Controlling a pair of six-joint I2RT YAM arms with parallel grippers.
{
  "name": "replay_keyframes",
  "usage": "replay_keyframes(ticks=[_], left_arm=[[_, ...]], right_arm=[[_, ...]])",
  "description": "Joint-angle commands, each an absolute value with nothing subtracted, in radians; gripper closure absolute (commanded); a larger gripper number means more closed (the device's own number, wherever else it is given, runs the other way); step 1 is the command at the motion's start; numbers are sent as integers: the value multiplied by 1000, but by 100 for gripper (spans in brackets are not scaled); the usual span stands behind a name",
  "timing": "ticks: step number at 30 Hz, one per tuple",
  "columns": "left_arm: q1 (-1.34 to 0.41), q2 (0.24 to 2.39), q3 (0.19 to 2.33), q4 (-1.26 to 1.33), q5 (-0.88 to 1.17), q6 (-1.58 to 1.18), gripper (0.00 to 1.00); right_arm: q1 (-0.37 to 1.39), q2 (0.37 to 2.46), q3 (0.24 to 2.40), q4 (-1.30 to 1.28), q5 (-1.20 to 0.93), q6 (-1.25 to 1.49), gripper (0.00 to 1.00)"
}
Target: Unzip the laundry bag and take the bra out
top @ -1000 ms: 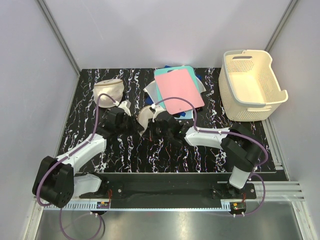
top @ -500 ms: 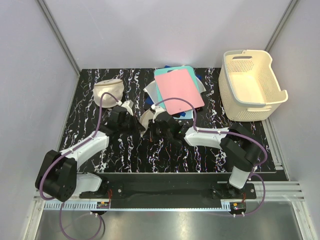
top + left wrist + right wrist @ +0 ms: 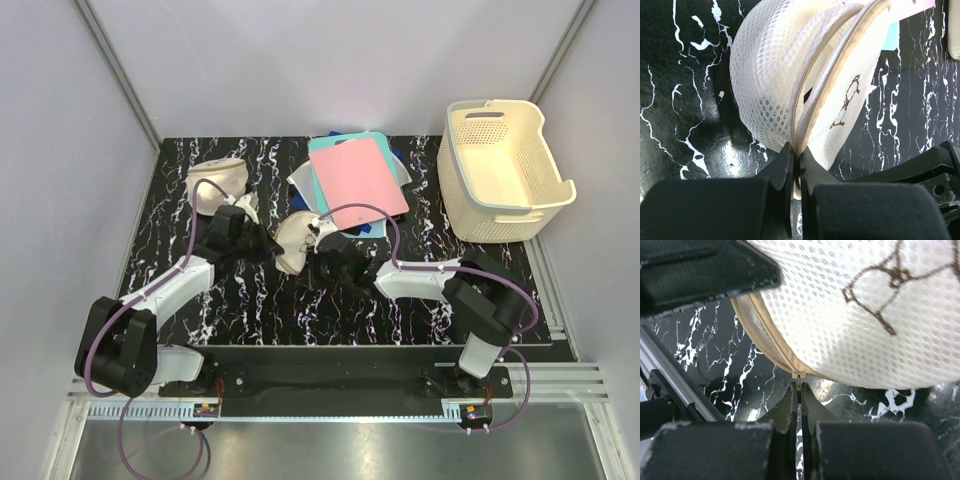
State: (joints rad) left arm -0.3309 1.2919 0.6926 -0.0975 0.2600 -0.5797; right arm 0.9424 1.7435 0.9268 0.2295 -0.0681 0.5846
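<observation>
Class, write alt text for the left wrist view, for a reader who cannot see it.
The left hand pinches the rim of a cream mesh laundry bag at its tan zipper, which gapes open above the grip. The bag is held over a black marbled table.

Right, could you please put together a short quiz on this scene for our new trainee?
1. True or false: the basket stands apart from the laundry bag.
2. What marks the bag's face? A red stripe; B dark squiggle; C blue dot.
3. Fill in: both pairs of jaws are shut on the bag's ____.
Key: 1 true; 2 B; 3 zipper.
</observation>
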Motion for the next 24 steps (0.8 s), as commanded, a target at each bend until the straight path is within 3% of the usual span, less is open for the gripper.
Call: replay_keyframes(ticks=[1,7,10,13,24], left_arm=[[-307,1295,745,-41,261,-549,100],[-308,1301,752,-35,271,-548,100],[-307,1289,749,-41,270,-543,74],[-308,1273,738,-51,258,-545,57],[-324,1177,637,-63,259,-572,58]], right_arm=[[950,1677,897,212,-29,586,100],[950,1689,913,207,-40,584,100],[950,1693,920,207,-46,583,100],[950,1695,933,207,-52,584,100],[951,1743,1006,224,-107,575,100]])
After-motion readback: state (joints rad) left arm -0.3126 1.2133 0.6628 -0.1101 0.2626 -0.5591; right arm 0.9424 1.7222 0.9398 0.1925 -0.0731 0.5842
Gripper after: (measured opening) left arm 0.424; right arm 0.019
